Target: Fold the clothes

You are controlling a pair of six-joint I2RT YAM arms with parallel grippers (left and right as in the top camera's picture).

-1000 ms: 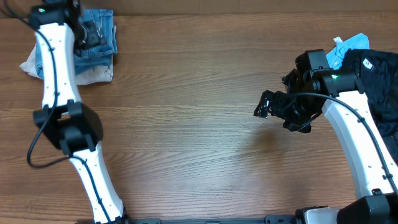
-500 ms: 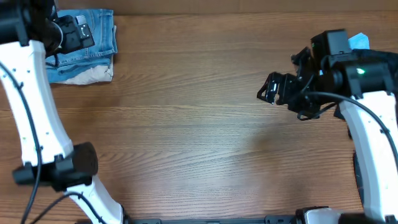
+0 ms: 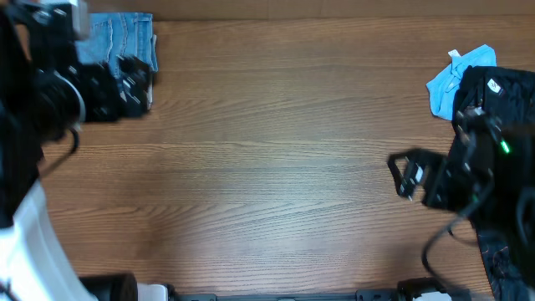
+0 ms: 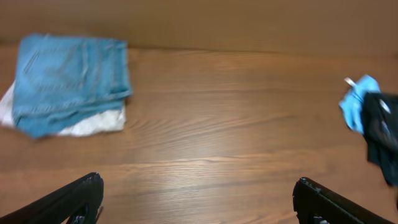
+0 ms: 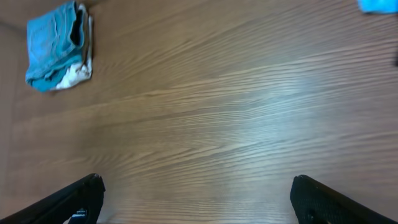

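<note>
Table (image 3: 276, 167): brown wood grain. Jeans (image 4: 68, 78): light blue, folded, lying on cream cloth (image 4: 93, 124). Left gripper (image 4: 198, 188) and right gripper (image 5: 196, 186): released, empty.

folded light-blue jeans (image 4: 69, 78) lie stacked on a pale garment at table's corner.

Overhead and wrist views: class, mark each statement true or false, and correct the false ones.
1. The jeans lie folded on a cream cloth. True.
2. The left gripper holds the jeans. False: it is open and empty, apart from them.
3. A blue cloth lies against the black garments. True.
4. The right gripper is shut. False: it is open and empty.
</note>
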